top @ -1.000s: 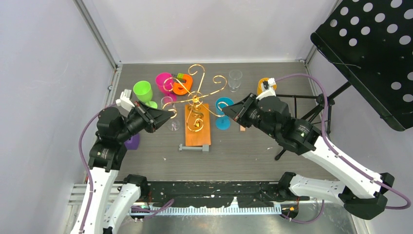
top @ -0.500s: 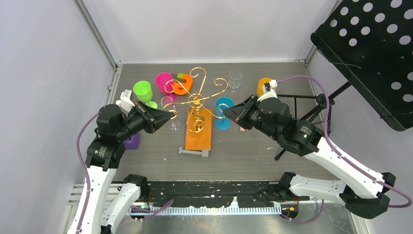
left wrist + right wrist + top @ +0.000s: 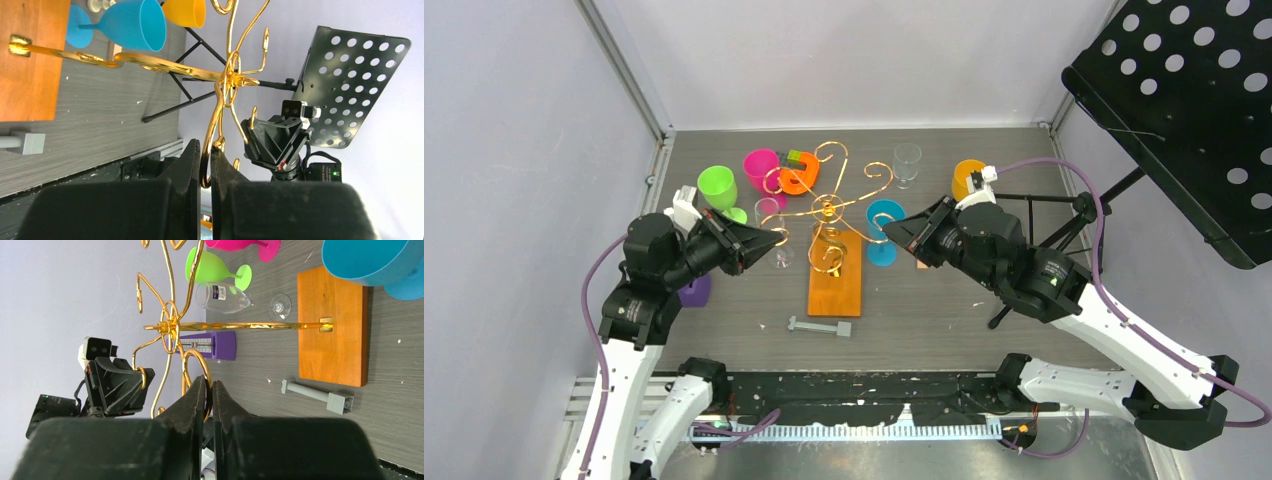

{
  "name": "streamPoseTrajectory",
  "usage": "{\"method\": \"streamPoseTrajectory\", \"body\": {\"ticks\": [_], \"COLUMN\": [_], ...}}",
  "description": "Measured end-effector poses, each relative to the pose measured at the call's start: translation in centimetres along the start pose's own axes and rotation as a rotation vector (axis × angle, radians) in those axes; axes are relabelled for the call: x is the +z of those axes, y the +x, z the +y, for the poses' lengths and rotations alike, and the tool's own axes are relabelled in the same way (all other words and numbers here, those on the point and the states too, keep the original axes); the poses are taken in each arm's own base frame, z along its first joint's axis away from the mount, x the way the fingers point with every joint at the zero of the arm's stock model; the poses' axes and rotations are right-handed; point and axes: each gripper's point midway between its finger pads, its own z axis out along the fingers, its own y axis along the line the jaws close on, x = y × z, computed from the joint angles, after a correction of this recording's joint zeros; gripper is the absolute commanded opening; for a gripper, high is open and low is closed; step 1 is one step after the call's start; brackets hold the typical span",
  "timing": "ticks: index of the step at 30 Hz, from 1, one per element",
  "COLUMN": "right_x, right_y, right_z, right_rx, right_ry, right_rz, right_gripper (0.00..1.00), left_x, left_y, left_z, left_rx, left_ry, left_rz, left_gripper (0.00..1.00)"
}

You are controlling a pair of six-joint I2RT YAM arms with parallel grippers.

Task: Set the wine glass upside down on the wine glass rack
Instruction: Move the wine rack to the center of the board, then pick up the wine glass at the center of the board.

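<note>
The wine glass rack [image 3: 834, 290] stands mid-table, gold scrolled arms over an orange wooden base. A clear wine glass [image 3: 770, 213] stands upright just left of it; it also shows in the right wrist view [image 3: 222, 296]. My left gripper [image 3: 774, 238] is shut on a gold scroll on the rack's left side, the wire pinched between its fingertips in the left wrist view [image 3: 205, 152]. My right gripper [image 3: 888, 232] is shut on a scroll on the rack's right side, as the right wrist view [image 3: 209, 387] shows.
Green [image 3: 717, 186], pink [image 3: 761, 165] and blue [image 3: 884, 218] glasses, an orange cup [image 3: 967, 176] and a clear tumbler [image 3: 907, 160] ring the rack. A grey bar [image 3: 819, 326] lies before the base, a purple block [image 3: 694, 292] at left. A black music stand [image 3: 1184, 100] is at right.
The rack's orange base has slid toward the near edge, and the grey bar has moved nearer with it. Both grippers have stayed shut on the scrolls.
</note>
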Motion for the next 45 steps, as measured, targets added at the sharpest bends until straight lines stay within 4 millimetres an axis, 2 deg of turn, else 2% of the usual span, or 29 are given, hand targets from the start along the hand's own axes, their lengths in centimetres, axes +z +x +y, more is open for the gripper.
{"method": "streamPoseTrajectory", "body": {"ticks": [5,11,15,20,31,34,40,45], "right_x": [0.2,0.2,-0.3,-0.5,-0.4,-0.9,-3.2,-3.6], "right_y": [-0.1,-0.6,-1.4,-2.1,-3.3,-3.9,-6.7,-9.0], "right_z": [-0.1,-0.6,0.0,0.3,0.5,-0.1,-1.3,-4.1], "right_rx": [-0.001,-0.010,-0.015,-0.028,-0.069,-0.089,-0.128,-0.159], "right_ry": [-0.006,0.003,-0.028,-0.046,-0.062,-0.053,-0.032,0.075], "right_rz": [-0.015,-0.046,-0.081,-0.113,-0.172,-0.206,-0.328,-0.418], "right_gripper": [0.10,0.27,0.36,0.51,0.83,0.84,0.82,0.78], "left_x": [0.2,0.4,0.6,0.9,0.5,0.0,-1.2,-2.2], "left_y": [-0.1,-1.2,-1.6,-1.8,-2.0,-2.0,-2.1,-2.2], "left_z": [0.6,0.7,0.8,1.1,1.1,1.1,0.8,1.1], "left_rx": [0.006,0.027,0.037,0.034,0.084,0.118,0.221,0.304], "left_ry": [0.005,0.002,0.001,-0.008,-0.001,0.002,0.022,0.015], "left_rz": [-0.010,-0.066,-0.085,-0.091,-0.117,-0.135,-0.178,-0.216], "left_gripper": [0.11,0.25,0.34,0.42,0.70,0.77,0.80,0.81]}}
